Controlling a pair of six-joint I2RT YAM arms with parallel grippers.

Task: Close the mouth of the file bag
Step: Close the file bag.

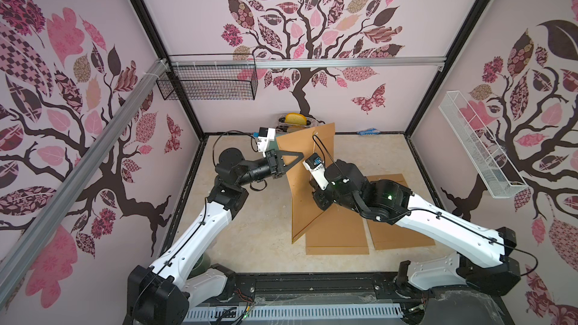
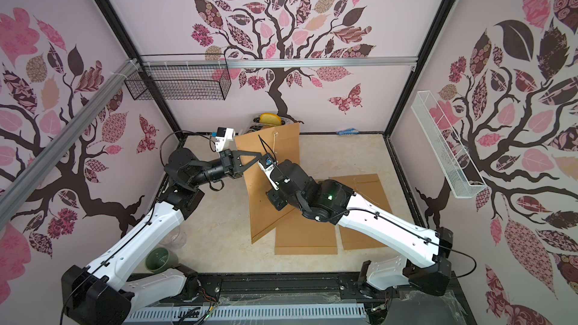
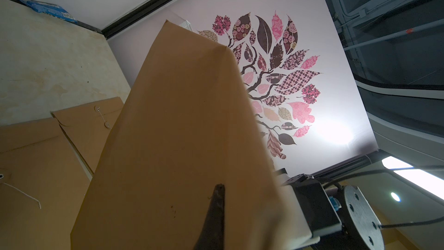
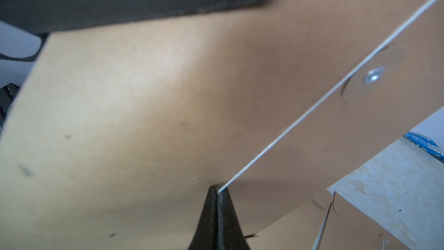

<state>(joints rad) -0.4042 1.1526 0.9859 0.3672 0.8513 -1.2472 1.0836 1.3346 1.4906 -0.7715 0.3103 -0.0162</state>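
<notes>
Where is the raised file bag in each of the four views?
In a top view: raised file bag at the centre, standing on edge.
In a top view: just left of centre, same pose.
Left wrist: fills the middle.
Right wrist: fills nearly everything, its string crossing it.
Shared landmark: blue packet at the back wall.

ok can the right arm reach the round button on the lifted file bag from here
Probably yes: the right jaws, shut on the string, sit close to the file bag, and the taut string passes right by the button with nothing in between.
</notes>
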